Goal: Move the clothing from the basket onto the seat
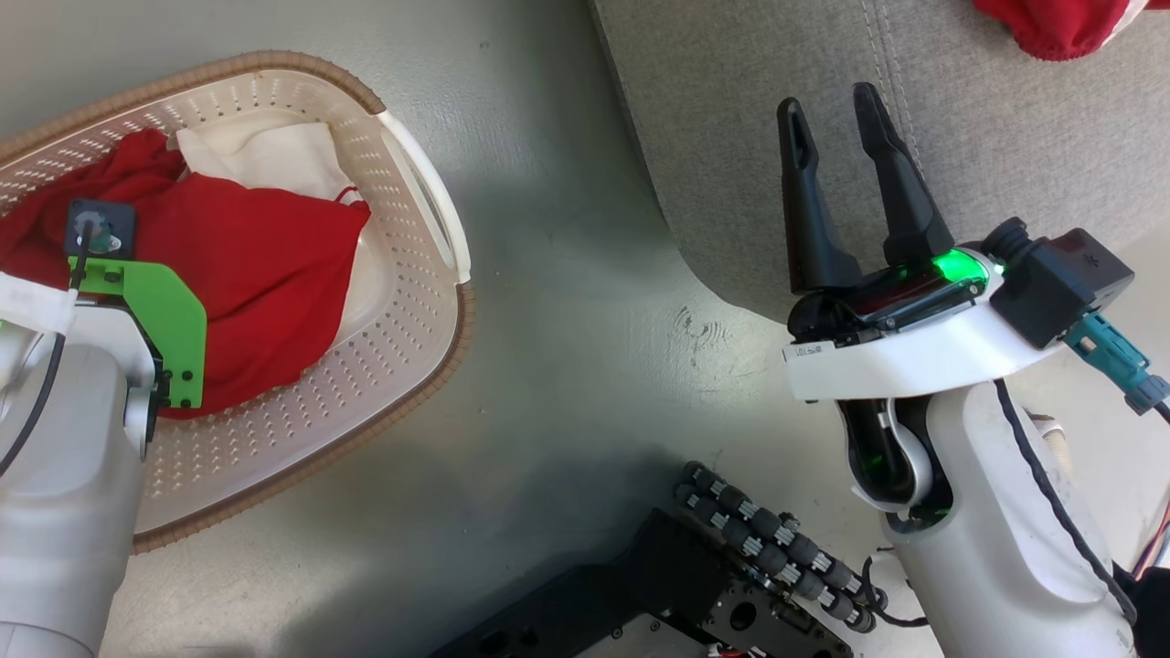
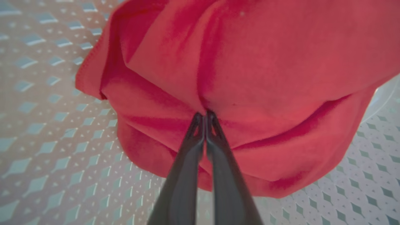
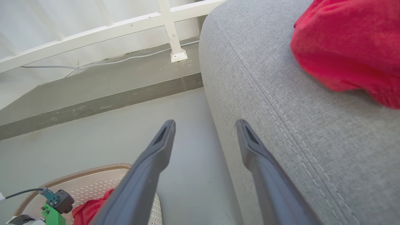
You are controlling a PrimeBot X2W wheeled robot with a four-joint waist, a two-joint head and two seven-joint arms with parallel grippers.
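Observation:
Red clothing (image 1: 256,265) lies bunched in the cream perforated basket (image 1: 430,228) on the floor at the left, with a white piece (image 1: 265,155) at its far side. My left arm reaches down into the basket. In the left wrist view my left gripper (image 2: 204,117) is shut, pinching a fold of the red clothing (image 2: 265,78) above the basket floor (image 2: 47,125). Another red garment (image 1: 1051,27) lies on the grey seat (image 1: 749,137). My right gripper (image 1: 827,105) is open and holds nothing, hovering at the seat's front edge (image 3: 281,109), apart from the garment (image 3: 350,47).
Grey floor (image 1: 567,366) separates the basket from the seat. My base with its black rollers (image 1: 777,539) sits at the bottom. A white railing post (image 3: 176,47) and a cable (image 3: 93,64) run along the wall beyond the seat's corner.

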